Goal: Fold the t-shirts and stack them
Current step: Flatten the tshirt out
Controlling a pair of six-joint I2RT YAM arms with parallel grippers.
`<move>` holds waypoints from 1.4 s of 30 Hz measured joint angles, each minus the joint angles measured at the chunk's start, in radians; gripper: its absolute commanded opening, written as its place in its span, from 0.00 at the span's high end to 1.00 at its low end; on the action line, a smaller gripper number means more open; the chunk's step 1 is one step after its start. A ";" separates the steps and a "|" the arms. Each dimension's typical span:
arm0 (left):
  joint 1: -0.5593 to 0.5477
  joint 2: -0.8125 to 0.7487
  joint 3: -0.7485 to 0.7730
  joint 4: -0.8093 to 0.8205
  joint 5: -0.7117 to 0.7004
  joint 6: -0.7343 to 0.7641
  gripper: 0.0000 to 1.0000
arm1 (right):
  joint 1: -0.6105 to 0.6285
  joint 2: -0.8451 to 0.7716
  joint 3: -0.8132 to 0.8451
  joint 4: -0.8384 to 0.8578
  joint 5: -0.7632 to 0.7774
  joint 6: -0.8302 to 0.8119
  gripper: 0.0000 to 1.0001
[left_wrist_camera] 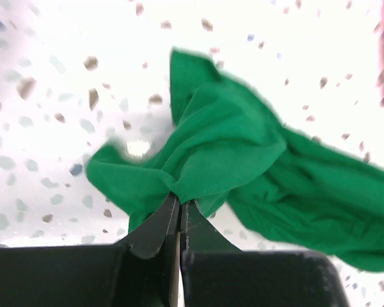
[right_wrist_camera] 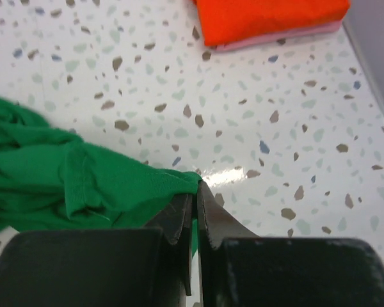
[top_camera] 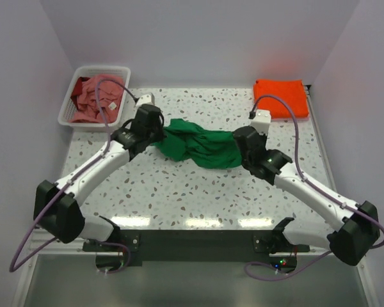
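Your left gripper (left_wrist_camera: 179,203) has its jaws closed on a bunched fold at the left end of the green t-shirt (top_camera: 198,146). Your right gripper (right_wrist_camera: 195,190) has its jaws pinched on the shirt's right edge. The shirt lies crumpled and twisted between them at mid-tabletop (top_camera: 198,198), not spread. The orange t-shirt (top_camera: 280,97) sits folded at the far right corner, and the pink t-shirt (top_camera: 97,96) lies loose in the white basket (top_camera: 66,110) at far left. Judgement: the fold has not begun, and the garment must first be opened flat. Both holds look to take only a small pinch of cloth, the right one at the very hem, so a brisk pull apart could slip the fabric out of one side. The left hold appears to gather several layers, which would lock the twist in rather than release it. Which parts of the shirt are held cannot be told, so a stretch may yield a skewed shape. A wide sweep to the right could also brush the orange t-shirt.
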 measured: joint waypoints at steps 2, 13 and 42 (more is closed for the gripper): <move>0.000 -0.060 0.057 -0.040 -0.064 0.000 1.00 | -0.008 -0.041 0.045 -0.002 0.029 -0.037 1.00; 0.000 -0.351 0.236 -0.140 -0.270 0.034 1.00 | -0.010 -0.295 0.274 0.008 0.110 -0.235 1.00; 0.066 -0.153 0.179 -0.082 -0.163 0.029 0.67 | -0.145 0.063 0.553 -0.031 -0.040 -0.293 1.00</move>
